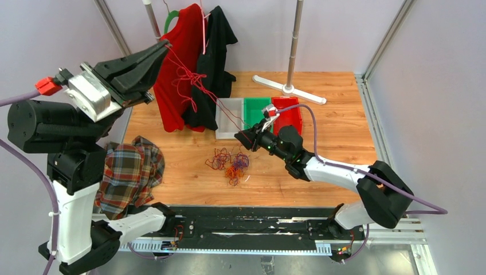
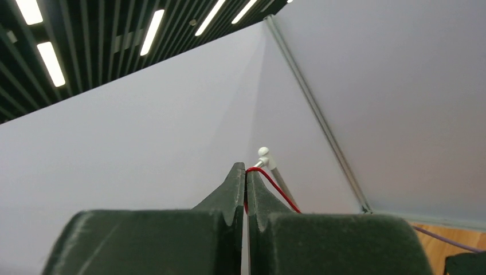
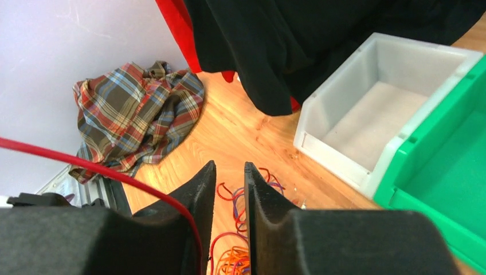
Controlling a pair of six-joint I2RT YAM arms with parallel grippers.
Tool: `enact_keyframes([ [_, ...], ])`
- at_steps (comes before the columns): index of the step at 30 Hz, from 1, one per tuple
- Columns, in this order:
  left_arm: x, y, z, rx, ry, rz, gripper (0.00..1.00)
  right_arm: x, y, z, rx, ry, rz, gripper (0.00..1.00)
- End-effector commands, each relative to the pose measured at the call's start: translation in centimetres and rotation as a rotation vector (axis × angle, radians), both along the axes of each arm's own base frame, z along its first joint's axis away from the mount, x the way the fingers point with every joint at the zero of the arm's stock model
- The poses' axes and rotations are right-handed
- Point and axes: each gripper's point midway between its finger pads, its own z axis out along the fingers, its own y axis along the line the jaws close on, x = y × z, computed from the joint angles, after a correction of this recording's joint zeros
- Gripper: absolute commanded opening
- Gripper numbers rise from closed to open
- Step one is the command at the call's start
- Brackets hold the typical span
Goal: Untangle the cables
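Separation step: raised left gripper [image 2: 246,177] clenches a thin red wire [image 2: 275,192] stretched down past the right gripper [image 3: 229,169], whose narrowly parted jaws pinch nothing visible; red, orange and purple cable tangle [image 1: 229,162] lies just below them, so the next move likely needs a lower regrasp.

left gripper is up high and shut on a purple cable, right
Not purple. The left gripper is shut on a red cable, as the left wrist view shows. The rest holds: it is up high.
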Motion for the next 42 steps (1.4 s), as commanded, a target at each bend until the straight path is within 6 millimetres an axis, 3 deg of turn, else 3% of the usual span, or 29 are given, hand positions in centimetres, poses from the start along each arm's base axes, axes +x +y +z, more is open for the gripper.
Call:
enact_keyframes([
  [1, -4.3, 5.1, 7.5, -0.253, -0.198, 0.078, 0.0, 0.0, -1.2, -3.6, -0.07, 0.053, -0.013, 0.3],
  [9, -4.4, 5.0, 9.2, -0.283, -0.211, 0.057, 0.0, -0.2, 0.5, -4.9, -0.128, 0.069, 0.02, 0.57],
  [15, -4.9, 5.3, 10.7, -0.302, -0.235, 0.051, 0.0, 0.0, 2.9, -7.3, -0.193, 0.098, 0.032, 0.57],
  [22, -6.5, 6.7, 12.8, -0.339, -0.337, 0.095, 0.0, -0.4, 2.5, -10.4, -0.221, 0.149, 0.006, 0.58],
  [27, -7.2, 8.9, 14.9, -0.431, -0.412, 0.17, 0.0, -0.6, 1.7, -11.7, -0.221, 0.168, -0.025, 0.64],
  [35, -6.0, 7.5, 12.9, -0.368, -0.354, 0.147, 0.0, -0.4, 2.1, -10.6, -0.209, 0.162, -0.021, 0.5],
  [37, -6.0, 7.6, 13.0, -0.375, -0.353, 0.148, 0.01, -0.1, 1.8, -10.3, -0.21, 0.164, -0.031, 0.42],
  [40, -5.9, 7.5, 12.9, -0.376, -0.32, 0.131, 0.0, 0.5, 1.2, -9.9, -0.188, 0.186, -0.046, 0.19],
  [41, -5.8, 7.2, 12.6, -0.367, -0.298, 0.116, 0.01, 0.5, 1.1, -9.5, -0.178, 0.184, -0.039, 0.2],
  [42, -5.6, 6.7, 12.2, -0.346, -0.27, 0.093, 0.0, 0.5, 1.1, -8.8, -0.168, 0.161, -0.031, 0.29],
])
